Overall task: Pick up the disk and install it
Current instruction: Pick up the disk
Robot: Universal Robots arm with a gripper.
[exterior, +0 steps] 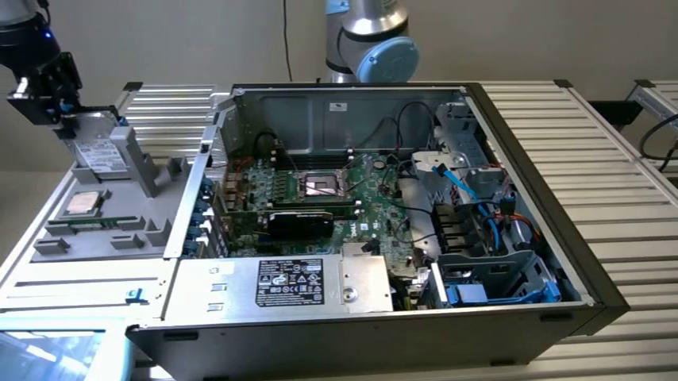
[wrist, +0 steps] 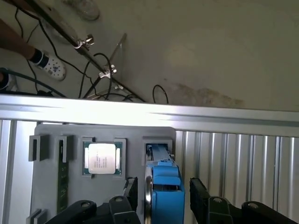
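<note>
The task is being judged as barely begun. The disk (exterior: 98, 151) is being carried upright in a slot of the grey holder tray (exterior: 63, 238), which is standing on the bench (exterior: 593, 143) at the exterior view's left, beside the open computer case (exterior: 350, 111). The disk is not yet being lifted.

The hand (exterior: 62, 109) is being held directly over the disk. In the wrist view its fingers (wrist: 132, 193) are being shown apart, one on each side of the disk's blue carrier edge (wrist: 166, 191). A gap is being left on both sides, so nothing is being gripped. A CPU chip (wrist: 102, 158) is being seated in the tray just beside the disk.

The grasp, the lift and the fitting into the case are all being counted as undone.
</note>
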